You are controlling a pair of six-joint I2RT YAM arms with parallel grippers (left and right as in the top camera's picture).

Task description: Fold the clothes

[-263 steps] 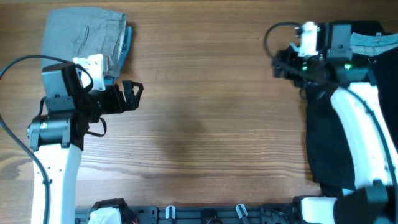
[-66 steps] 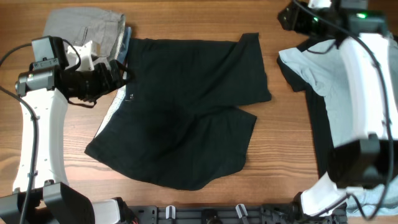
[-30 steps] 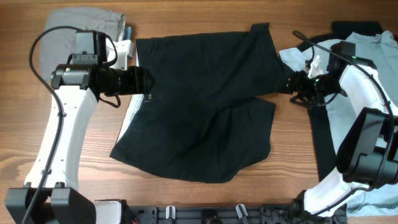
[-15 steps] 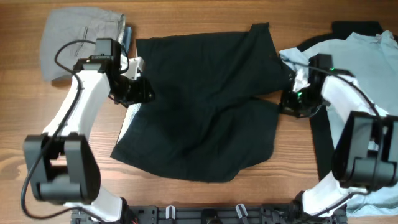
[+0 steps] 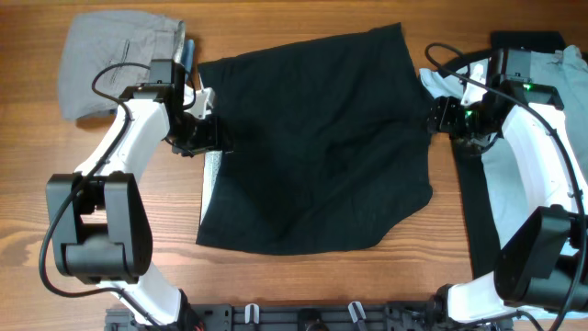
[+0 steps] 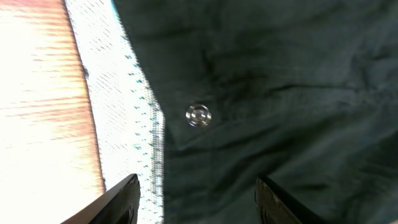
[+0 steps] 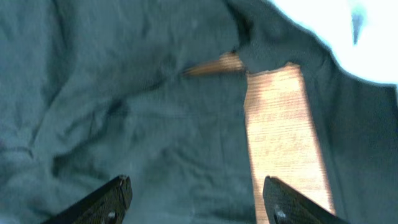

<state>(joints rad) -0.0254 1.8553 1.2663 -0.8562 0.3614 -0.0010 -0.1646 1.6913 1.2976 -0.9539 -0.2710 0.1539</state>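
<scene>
Black shorts (image 5: 317, 138) lie spread flat in the middle of the wooden table. A white mesh lining (image 5: 210, 179) shows along their left edge. My left gripper (image 5: 208, 138) is open just over that left edge; the left wrist view shows a metal snap (image 6: 198, 115) and the mesh lining (image 6: 121, 118) between its fingers (image 6: 196, 202). My right gripper (image 5: 438, 118) is open at the shorts' right edge; its wrist view shows dark cloth (image 7: 124, 112) and a strip of bare wood (image 7: 280, 130) between its fingers (image 7: 196, 199).
A folded grey garment (image 5: 115, 55) sits at the back left with a blue item (image 5: 186, 55) beside it. A pile with a light blue shirt (image 5: 542, 101) and dark cloth (image 5: 482, 211) lies along the right side.
The lower part of the shorts has shifted to the right, with the right leg now straightened. My right gripper has moved down to the shorts' right edge. The left gripper has moved down to the left edge.
</scene>
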